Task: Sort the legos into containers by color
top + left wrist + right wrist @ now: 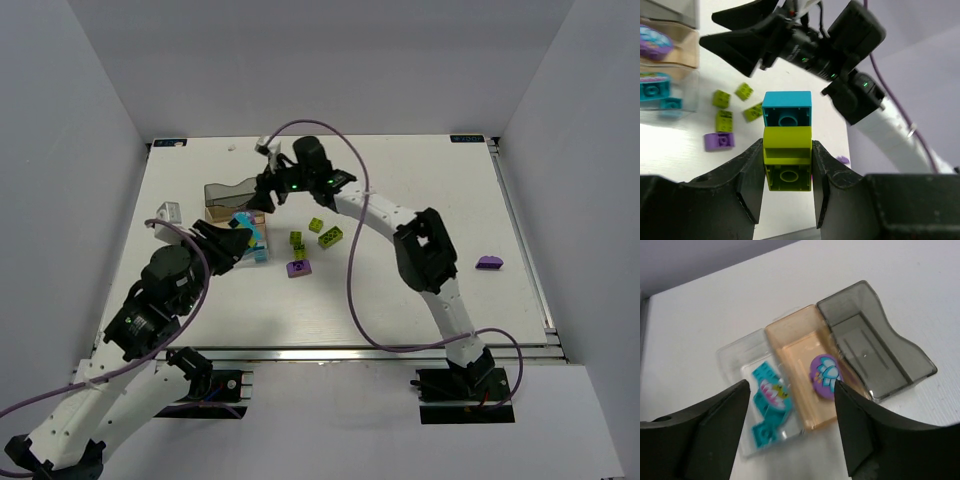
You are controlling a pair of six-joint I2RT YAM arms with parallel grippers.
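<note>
My left gripper (787,172) is shut on a lime-green lego (787,160) with a teal-blue lego (787,112) stuck to its far end, held above the table. In the top view the left gripper (243,244) is beside the containers (222,193). My right gripper (792,425) hangs open and empty over the containers: smoky grey tray (880,330), amber tray (790,342) holding a purple piece (825,376), clear tray (735,357) holding teal pieces (771,395). Several loose green legos (331,236) and a purple lego (298,268) lie right of the trays.
Another purple lego (489,263) lies far right near the table edge (530,270). The right arm (425,250) arches across the middle of the table. The left arm's white wrist camera is left of the trays. White walls enclose the table.
</note>
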